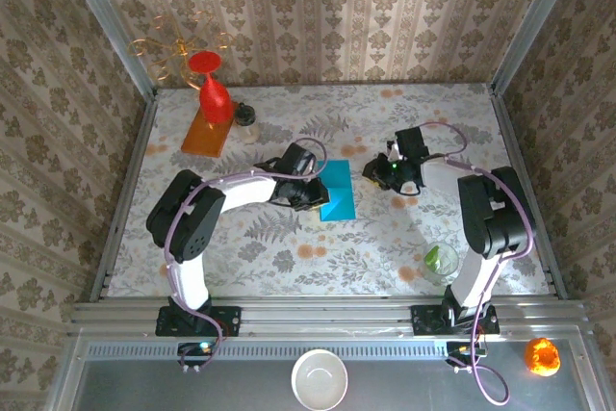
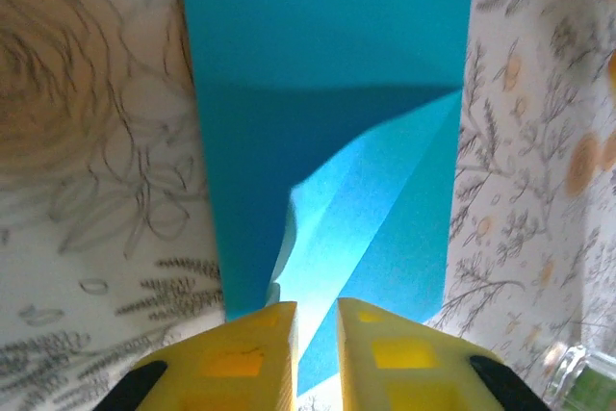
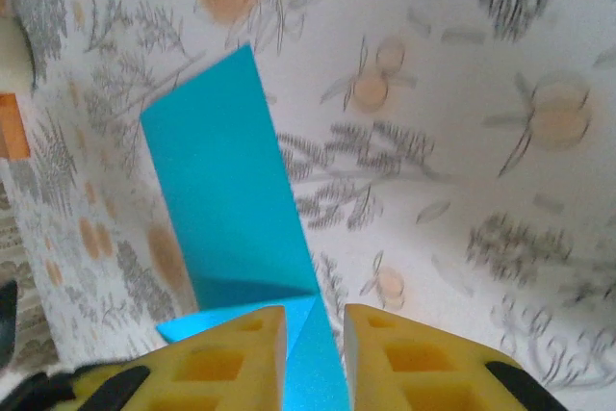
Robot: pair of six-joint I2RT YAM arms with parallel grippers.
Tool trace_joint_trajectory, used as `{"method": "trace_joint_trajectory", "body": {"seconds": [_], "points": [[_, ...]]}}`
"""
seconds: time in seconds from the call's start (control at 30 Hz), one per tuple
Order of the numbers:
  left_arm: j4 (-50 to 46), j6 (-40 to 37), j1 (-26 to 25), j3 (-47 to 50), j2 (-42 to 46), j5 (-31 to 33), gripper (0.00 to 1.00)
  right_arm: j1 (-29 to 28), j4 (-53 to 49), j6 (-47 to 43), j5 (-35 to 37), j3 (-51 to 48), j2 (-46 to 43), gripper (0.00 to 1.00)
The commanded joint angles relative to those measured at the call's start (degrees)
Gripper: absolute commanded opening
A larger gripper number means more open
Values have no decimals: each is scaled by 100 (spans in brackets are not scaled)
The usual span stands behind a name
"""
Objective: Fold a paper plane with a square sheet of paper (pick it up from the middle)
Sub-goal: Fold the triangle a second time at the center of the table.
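**Folding a flap**

Top: the square sheet of paper [image 1: 339, 194] lies on the surface [image 1: 269, 238], left fingers [image 1: 316, 194] touching it, right fingers [image 1: 373, 172] near.

Left wrist: fingers open around a lifted flap.

Right wrist: fingers nearly together; whether they grip anything, I cannot tell.

Next, I think, press the fold flat.

Table open around paper [image 1: 337, 194] — red vase [image 1: 214, 93] far-left, glass [image 1: 441, 262] near-right.

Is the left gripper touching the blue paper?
Touching. Left wrist view: a lifted flap of the paper runs between the jaws of the left gripper.
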State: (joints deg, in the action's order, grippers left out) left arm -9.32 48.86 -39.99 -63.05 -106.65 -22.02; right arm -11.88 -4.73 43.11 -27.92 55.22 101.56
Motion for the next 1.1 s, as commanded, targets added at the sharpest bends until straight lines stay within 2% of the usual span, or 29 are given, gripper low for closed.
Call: {"method": "trace_joint_trajectory", "body": {"seconds": [0.0, 0.47, 1.07], "points": [[204, -34, 106, -131, -84, -27, 22, -145, 76, 336, -400, -301, -33, 28], [431, 64, 237, -318, -678, -74, 23, -696, 512, 824, -592, -246, 418, 30], [448, 247, 247, -80, -672, 31, 23, -737, 842, 995, -580, -101, 725, 25]]}}
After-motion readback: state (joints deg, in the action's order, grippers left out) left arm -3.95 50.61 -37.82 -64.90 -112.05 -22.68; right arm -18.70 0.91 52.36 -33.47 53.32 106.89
